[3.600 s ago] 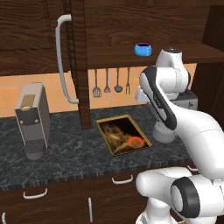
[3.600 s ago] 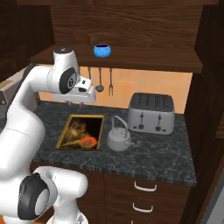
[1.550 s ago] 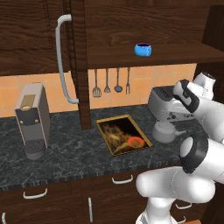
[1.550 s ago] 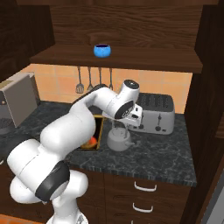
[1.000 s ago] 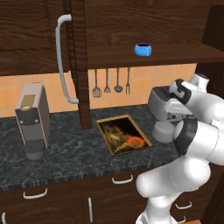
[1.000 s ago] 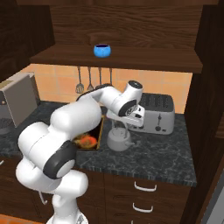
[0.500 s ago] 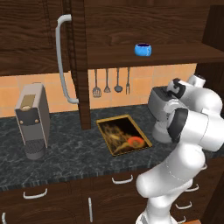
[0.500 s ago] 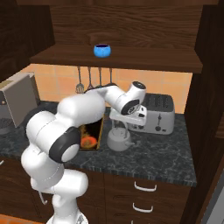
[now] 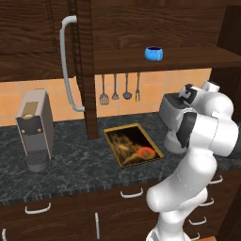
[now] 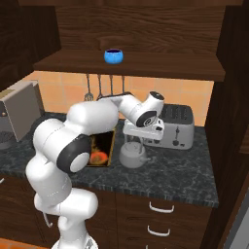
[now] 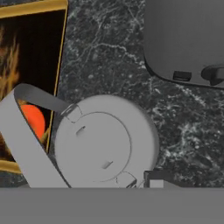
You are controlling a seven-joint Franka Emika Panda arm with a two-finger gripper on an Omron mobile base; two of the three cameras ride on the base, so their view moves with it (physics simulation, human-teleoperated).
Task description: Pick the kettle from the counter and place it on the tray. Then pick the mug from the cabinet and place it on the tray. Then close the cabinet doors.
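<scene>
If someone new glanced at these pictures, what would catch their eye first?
Probably the big white arm bent low over the small grey kettle on the dark counter, beside the gold-rimmed tray. Next, the bright blue mug alone on the open cabinet's shelf above.

Arm bent forward and down, gripper pointing downward, jaws parted

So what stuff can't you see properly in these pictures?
- Gripper: in the right base view the hand covers its fingers, so whether they touch the kettle cannot be told.
- Kettle in the left base view: partly behind the arm.
- Kettle's near side, hand view: cut off at the bottom.
- Mug: too small to show its handle.
- Toaster: left end behind the hand.
</scene>
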